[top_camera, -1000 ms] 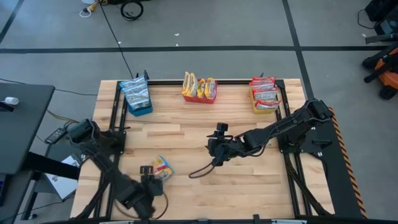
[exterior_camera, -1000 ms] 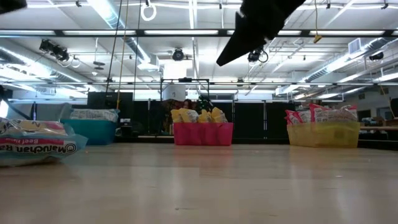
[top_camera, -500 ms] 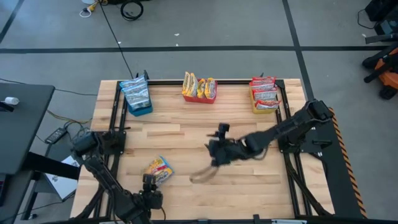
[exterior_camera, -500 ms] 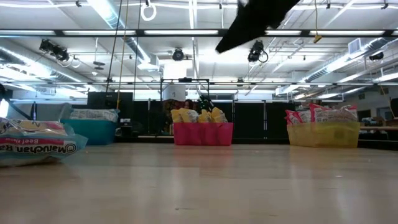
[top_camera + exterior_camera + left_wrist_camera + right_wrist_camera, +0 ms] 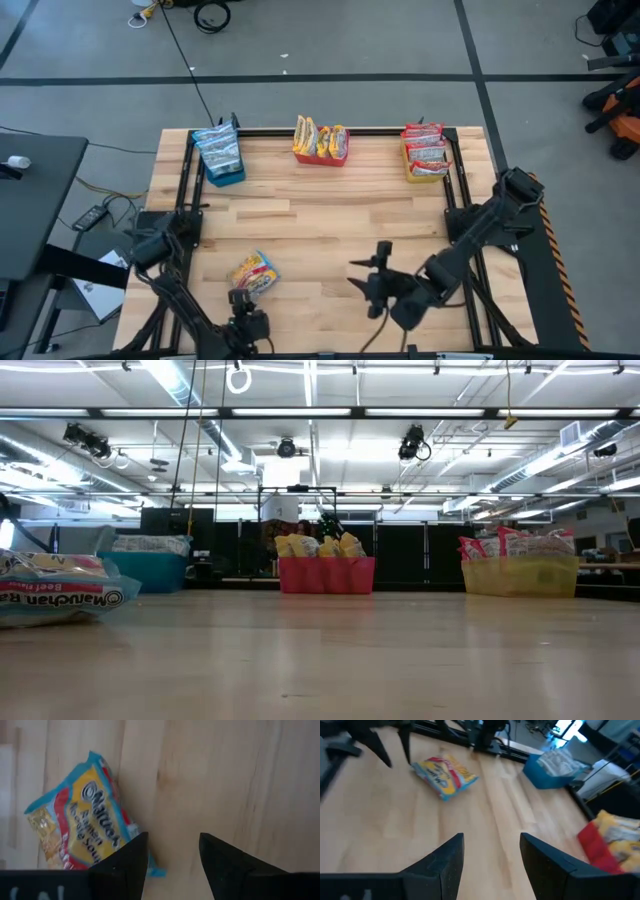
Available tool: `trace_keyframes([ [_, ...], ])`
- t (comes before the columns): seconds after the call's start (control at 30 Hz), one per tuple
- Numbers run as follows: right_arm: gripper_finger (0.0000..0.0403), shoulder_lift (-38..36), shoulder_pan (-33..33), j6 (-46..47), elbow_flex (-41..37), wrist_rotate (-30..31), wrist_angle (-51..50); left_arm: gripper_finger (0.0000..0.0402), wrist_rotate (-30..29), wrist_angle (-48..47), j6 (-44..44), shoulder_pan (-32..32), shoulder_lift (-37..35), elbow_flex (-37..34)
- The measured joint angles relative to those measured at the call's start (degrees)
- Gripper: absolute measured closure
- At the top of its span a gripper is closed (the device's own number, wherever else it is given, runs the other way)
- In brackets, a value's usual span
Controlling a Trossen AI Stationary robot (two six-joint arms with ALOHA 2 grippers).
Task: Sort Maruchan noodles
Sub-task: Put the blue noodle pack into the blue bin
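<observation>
A light wooden worktop (image 5: 320, 210) stood on a grey concrete floor (image 5: 330, 40) crossed by dark lines. Long ceiling strip lights (image 5: 440, 412) lit a hall; what seemed a dark desk (image 5: 30, 200) stood beside.

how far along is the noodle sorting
Nearly done: packets fill the blue bin, red bin and yellow bin. Nothing is in hand; the left gripper and right gripper are both open and empty. Left: one packet lying loose on the table.
</observation>
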Motion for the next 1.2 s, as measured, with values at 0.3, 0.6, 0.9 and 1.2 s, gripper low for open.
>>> trace_keyframes([
  [0.3, 0.0204, 0.0, 3.5, 5.0, 0.0, -0.9, -3.1, 0.0221, -2.5, -16.1, -5.8, 1.3, 13.2, 17.3],
  [0.6, 0.0204, 0.0, 3.7, 5.0, 0.0, -2.6, -5.2, 0.0221, -3.7, -19.8, -9.2, 2.2, 15.4, 15.7],
  [0.9, 0.0204, 0.0, 3.6, 5.0, 0.0, -3.3, -6.0, 0.0183, -0.7, -18.8, -8.7, 4.6, 15.3, 15.5],
  [1.2, 0.0204, 0.0, 3.3, 5.6, 0.0, -3.3, -6.1, 0.0116, -2.1, -19.7, -8.9, 4.7, 15.2, 14.2],
])
